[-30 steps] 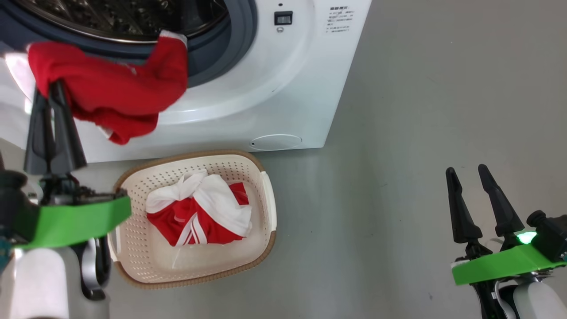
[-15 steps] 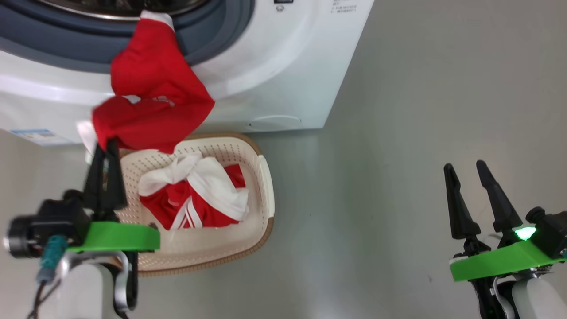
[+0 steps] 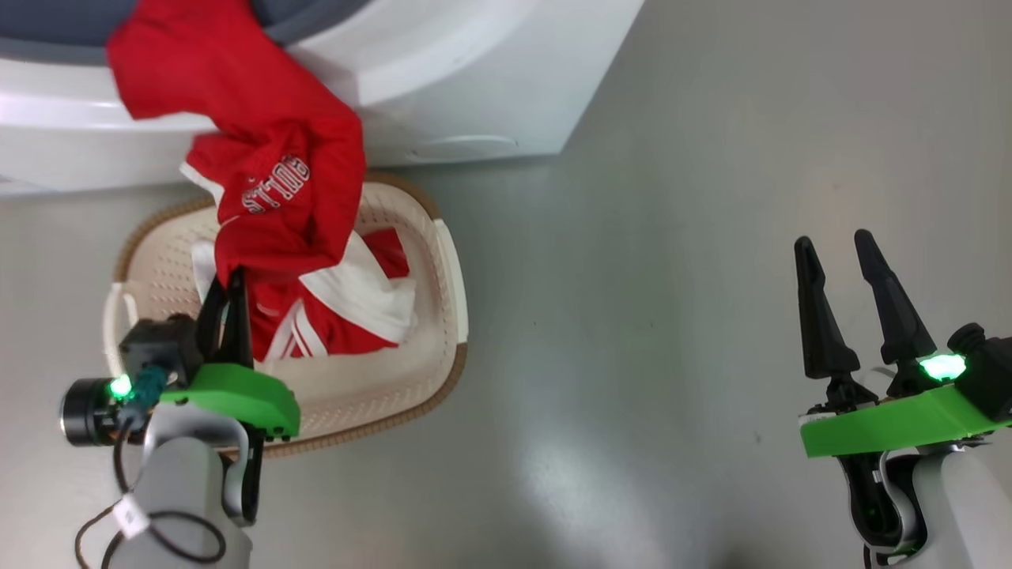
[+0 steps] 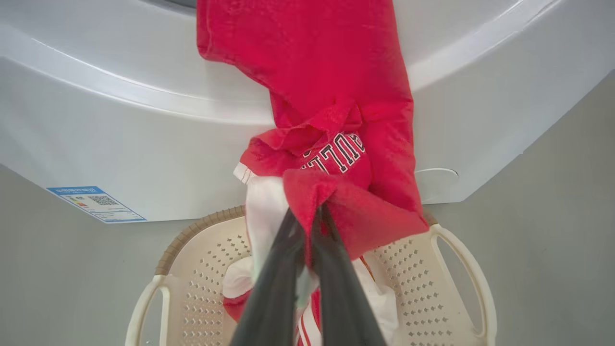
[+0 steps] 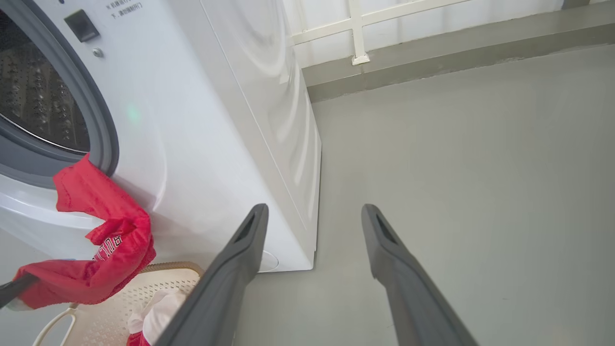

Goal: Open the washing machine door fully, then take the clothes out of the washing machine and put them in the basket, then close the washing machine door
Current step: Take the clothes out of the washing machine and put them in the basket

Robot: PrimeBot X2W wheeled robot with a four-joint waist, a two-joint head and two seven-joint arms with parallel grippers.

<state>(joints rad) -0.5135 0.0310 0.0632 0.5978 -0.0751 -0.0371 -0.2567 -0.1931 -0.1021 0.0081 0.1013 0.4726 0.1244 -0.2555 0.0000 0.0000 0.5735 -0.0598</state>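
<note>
My left gripper (image 3: 230,278) is shut on a fold of a red garment (image 3: 269,166) with white lettering, just above the cream basket (image 3: 447,261). The garment's upper end still drapes over the grey seal of the washing machine (image 3: 474,71). In the left wrist view the shut gripper (image 4: 311,217) pinches the red cloth (image 4: 326,86) over the basket (image 4: 461,269). More red and white clothes (image 3: 356,308) lie in the basket. My right gripper (image 3: 834,243) stands open over bare floor at the right, holding nothing. The washing machine door is out of view.
The basket sits on the grey floor right against the machine's front. The right wrist view shows the steel drum (image 5: 33,96), the machine's white side (image 5: 269,120) and a wall base with a white rail (image 5: 355,33) behind.
My left gripper has carried the red garment from the drum opening down to just above the basket. The head camera has tilted down. The right gripper has moved down a little.
</note>
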